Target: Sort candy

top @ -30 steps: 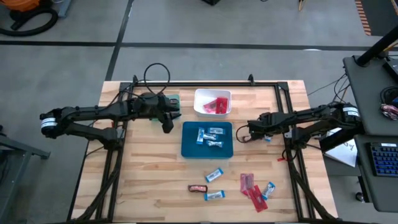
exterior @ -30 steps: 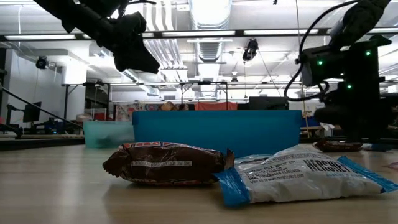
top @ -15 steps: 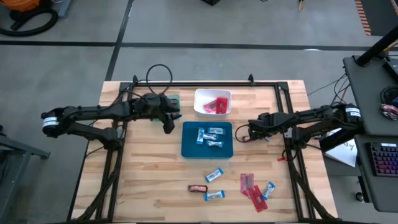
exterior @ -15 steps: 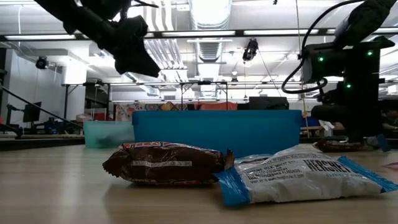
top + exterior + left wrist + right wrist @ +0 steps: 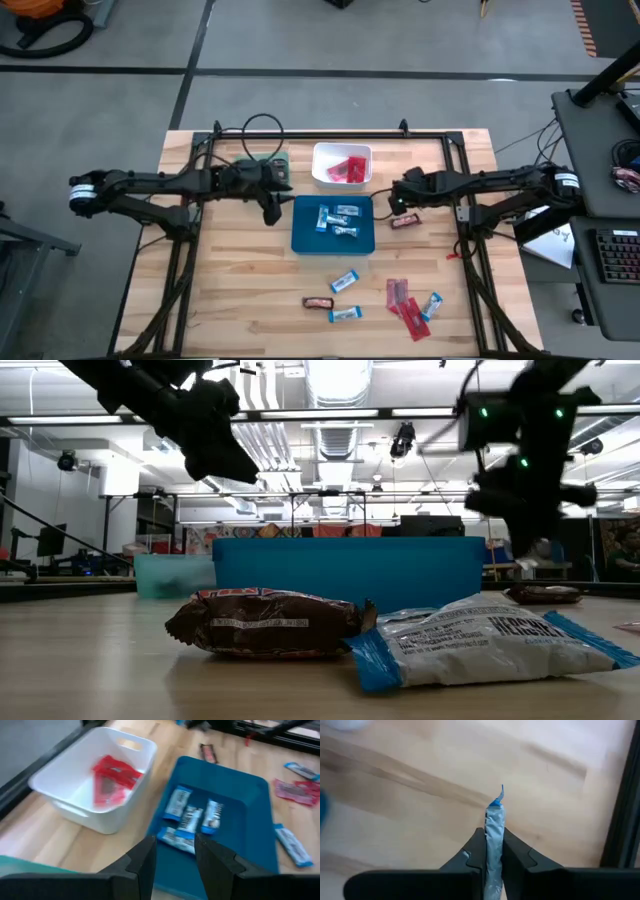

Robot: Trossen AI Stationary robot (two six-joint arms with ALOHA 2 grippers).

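Observation:
My right gripper [image 5: 397,203] hangs above the table just right of the blue tray [image 5: 305,240] and is shut on a blue-and-white candy bar [image 5: 494,815]. My left gripper [image 5: 272,212] hovers open and empty at the blue tray's far-left corner, its fingers [image 5: 145,860] framing the tray. Four blue-and-white bars [image 5: 338,218] lie in the blue tray and red packets [image 5: 347,169] in the white tray [image 5: 322,152]. A dark brown bar [image 5: 405,221] lies flat on the table below my right gripper. More loose candy [image 5: 345,282] lies near the front edge. My right gripper pinches the blue-and-white bar [image 5: 494,826] between its two fingers, edge-on. The bar's crimped end [image 5: 496,800] sticks out past the fingertips. The bar is lifted clear of the table.
A green tray [image 5: 280,160] shows partly under my left arm at the far left. Near the front lie a brown bar [image 5: 318,302], blue-and-white bars [image 5: 344,314] [image 5: 432,305] and red packets [image 5: 403,300]. A black frame [image 5: 462,170] borders the table.
My right gripper has risen and gone toward the table's left, toward the blue tray, carrying the blue-and-white bar up off the table; the dark brown bar beneath it now shows. My left gripper has drifted slightly toward the blue tray.

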